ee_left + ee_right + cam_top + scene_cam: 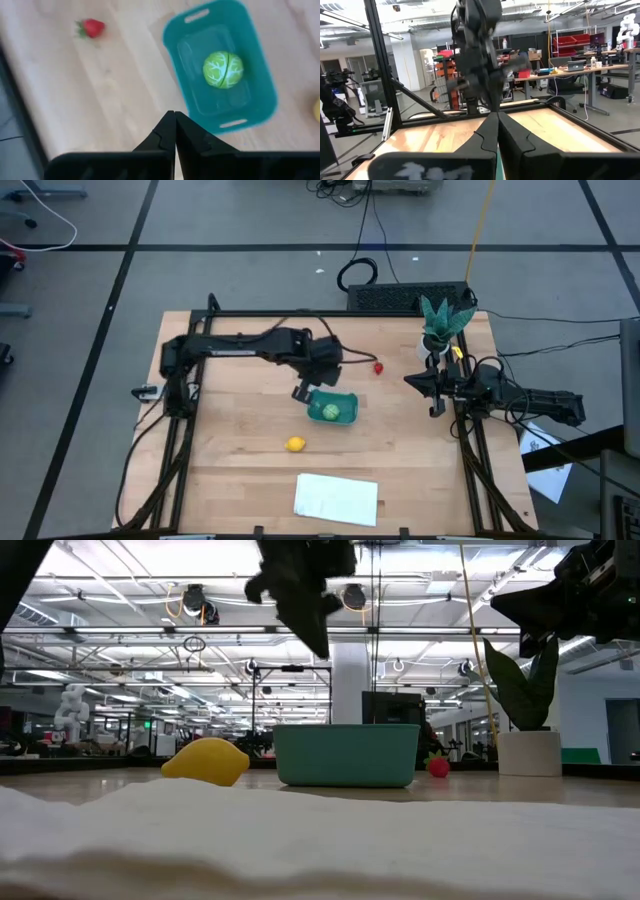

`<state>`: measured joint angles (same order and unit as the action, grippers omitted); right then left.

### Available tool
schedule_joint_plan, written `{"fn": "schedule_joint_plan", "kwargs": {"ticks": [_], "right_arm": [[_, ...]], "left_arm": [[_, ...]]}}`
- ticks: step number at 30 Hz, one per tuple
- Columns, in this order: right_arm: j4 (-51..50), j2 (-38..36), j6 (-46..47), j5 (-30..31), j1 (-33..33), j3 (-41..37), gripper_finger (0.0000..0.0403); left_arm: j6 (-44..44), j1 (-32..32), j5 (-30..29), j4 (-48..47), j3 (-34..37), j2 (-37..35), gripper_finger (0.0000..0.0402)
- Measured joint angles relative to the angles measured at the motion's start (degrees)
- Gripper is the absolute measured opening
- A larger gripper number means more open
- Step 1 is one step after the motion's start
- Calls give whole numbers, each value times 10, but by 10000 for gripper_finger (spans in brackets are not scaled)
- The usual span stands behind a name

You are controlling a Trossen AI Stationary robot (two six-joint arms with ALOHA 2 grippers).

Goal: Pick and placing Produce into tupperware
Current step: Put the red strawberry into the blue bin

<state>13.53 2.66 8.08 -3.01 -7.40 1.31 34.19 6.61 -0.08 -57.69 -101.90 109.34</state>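
The teal tub (335, 408) sits mid-table with the light-green ball (329, 412) resting on its floor, also plain in the left wrist view as ball (223, 69) inside tub (260, 85). The red strawberry piece (379, 367) lies on the wood toward the far edge. The yellow lemon piece (295, 444) lies nearer than the tub. My left gripper (302, 393) hangs shut and empty above the tub's left end; its closed fingers (174, 131) show in its wrist view. My right gripper (436, 401) waits shut at the table's right edge.
A flat white sheet (336, 498) lies near the near edge. A potted plant (442, 325) stands at the far right corner beside the right arm. Bare wood lies between tub and strawberry.
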Motion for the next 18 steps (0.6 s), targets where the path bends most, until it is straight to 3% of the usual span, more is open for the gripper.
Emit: {"fn": "schedule_joint_plan", "kwargs": {"ticks": [18], "right_arm": [[7, 7, 2, 0, 0, 0, 0]], "left_arm": [[-94, 18, 0, -73, 0, -182, 10]]}}
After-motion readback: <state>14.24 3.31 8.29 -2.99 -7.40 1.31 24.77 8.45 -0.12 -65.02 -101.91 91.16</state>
